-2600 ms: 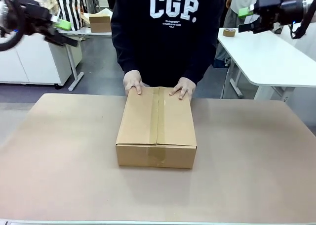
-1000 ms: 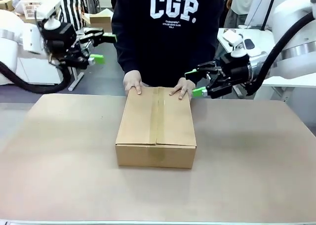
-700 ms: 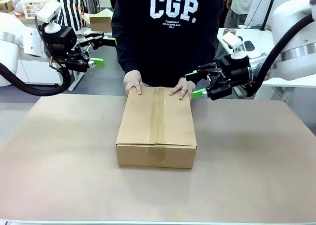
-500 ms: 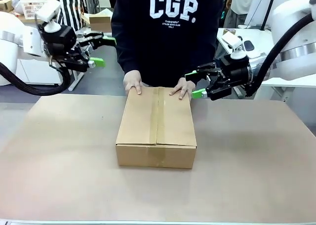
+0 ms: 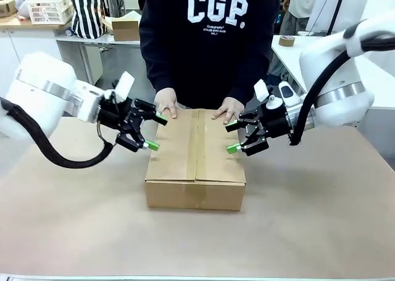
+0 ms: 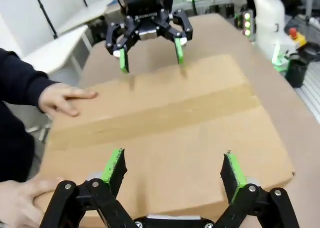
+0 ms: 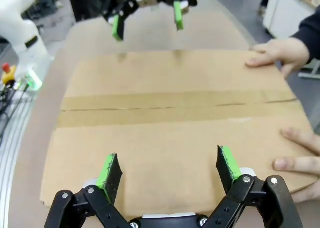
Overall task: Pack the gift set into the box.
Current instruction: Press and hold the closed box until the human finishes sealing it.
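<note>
- The box (image 5: 195, 157) is sitting at the middle of the table (image 5: 74, 219), long side running away from the robot, resting flat on its base.
- It is presenting as plain brown corrugated cardboard, shallow and rectangular, with clean corners.
- Its top flaps are lying closed and meeting along the centre line, where a strip of brown tape (image 5: 196, 142) is running the full length and turning down over the near face.
- No print or label is showing on the faces in view.
- The closed flaps are hiding whatever is inside; the far face and underside cannot be seen.
- A person is standing at the far side, pressing one hand (image 5: 166, 103) and the other hand (image 5: 229, 110) flat on the far edge of the lid.
- The person's dark sweatshirt (image 5: 210, 46) is bearing large white letters reading "CGP."; the smaller lines beneath are too fine to read.
- The left gripper (image 5: 155, 132) is hanging just beside the box's left top edge, fingers spread wide, holding nothing.
- The right gripper (image 5: 231, 137) is hanging over the right top edge, likewise spread wide and carrying nothing.
- Whether either gripper's pads are touching the cardboard cannot be told from the front view; the wrist views are showing the pads just above the lid.
- The white arms are being cut off by the picture's sides.
</note>
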You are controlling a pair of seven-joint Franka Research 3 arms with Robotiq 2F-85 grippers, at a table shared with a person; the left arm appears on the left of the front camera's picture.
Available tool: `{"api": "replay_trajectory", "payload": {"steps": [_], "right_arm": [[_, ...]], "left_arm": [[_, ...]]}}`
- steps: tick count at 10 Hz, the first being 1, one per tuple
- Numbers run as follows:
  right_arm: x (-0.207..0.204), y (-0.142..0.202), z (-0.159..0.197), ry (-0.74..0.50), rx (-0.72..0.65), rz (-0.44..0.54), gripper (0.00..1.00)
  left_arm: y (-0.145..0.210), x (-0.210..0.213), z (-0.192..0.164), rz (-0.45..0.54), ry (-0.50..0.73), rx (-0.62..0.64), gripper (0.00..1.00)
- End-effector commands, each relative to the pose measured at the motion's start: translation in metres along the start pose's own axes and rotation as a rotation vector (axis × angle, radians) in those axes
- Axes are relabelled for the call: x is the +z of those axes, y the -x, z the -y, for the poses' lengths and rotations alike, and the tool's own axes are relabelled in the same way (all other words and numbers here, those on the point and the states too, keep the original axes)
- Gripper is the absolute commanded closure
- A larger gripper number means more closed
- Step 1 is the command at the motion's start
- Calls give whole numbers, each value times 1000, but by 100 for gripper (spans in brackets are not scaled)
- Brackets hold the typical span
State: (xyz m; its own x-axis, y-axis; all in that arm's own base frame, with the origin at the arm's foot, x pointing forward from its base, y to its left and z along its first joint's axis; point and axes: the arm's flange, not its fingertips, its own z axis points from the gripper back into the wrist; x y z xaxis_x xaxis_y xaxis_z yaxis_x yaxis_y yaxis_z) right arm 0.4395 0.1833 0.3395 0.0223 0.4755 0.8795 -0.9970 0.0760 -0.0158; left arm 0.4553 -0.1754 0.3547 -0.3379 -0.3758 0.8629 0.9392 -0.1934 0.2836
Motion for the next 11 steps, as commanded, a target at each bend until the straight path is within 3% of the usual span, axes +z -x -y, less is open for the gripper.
{"api": "replay_trajectory", "payload": {"steps": [1, 6, 11], "right_arm": [[-6, 9, 1, 17, -7, 53, 0], [-33, 16, 7, 12, -15, 109, 0], [-49, 26, 14, -67, 5, 105, 0]], "left_arm": [[-1, -7, -6, 51, -21, -27, 0], [16, -39, -5, 124, -4, 131, 0], [24, -48, 0, 46, -2, 254, 0]]}}
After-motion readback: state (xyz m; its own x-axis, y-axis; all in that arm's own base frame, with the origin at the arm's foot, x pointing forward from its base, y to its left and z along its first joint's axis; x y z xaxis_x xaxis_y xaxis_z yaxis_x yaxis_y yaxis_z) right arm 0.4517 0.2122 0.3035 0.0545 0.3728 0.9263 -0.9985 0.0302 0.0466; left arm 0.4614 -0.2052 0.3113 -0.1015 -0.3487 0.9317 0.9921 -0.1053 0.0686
